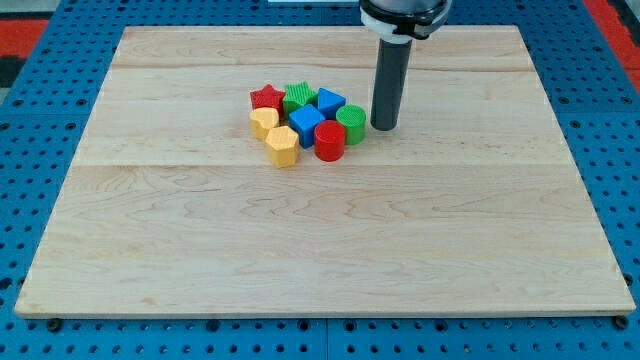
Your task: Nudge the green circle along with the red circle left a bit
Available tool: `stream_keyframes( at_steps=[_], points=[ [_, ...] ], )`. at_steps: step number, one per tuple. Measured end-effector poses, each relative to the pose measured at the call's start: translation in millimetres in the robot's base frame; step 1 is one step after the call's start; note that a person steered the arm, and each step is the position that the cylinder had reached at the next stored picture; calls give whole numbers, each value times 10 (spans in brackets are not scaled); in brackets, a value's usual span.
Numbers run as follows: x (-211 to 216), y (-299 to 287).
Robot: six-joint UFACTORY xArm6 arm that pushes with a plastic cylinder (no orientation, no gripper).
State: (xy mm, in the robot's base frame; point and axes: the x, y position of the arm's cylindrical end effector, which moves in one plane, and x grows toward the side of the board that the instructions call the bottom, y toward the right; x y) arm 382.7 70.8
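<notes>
Eight small blocks sit bunched together on the far half of the wooden board [300,250], a little left of its middle. From the left: a red star [266,97] with a yellow heart [264,121] nearer, a yellow hexagon-like block [283,146] nearest of all, a green star [299,96], a blue cube [306,124], a second blue block [330,101] whose shape is hard to make out, then the red circle [330,141] and the green circle [351,124] at the cluster's right edge. Both circles stand upright as short cylinders, the green one just right and far of the red, apparently touching. My tip [384,127] rests on the board just right of the green circle, with a narrow gap; it is a bare rod holding nothing. The rod's upper mount is cut off by the far edge.
</notes>
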Motion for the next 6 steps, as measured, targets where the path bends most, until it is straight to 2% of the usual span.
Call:
stream_keyframes(
  at_steps=[6],
  points=[
    [70, -190]
  ],
)
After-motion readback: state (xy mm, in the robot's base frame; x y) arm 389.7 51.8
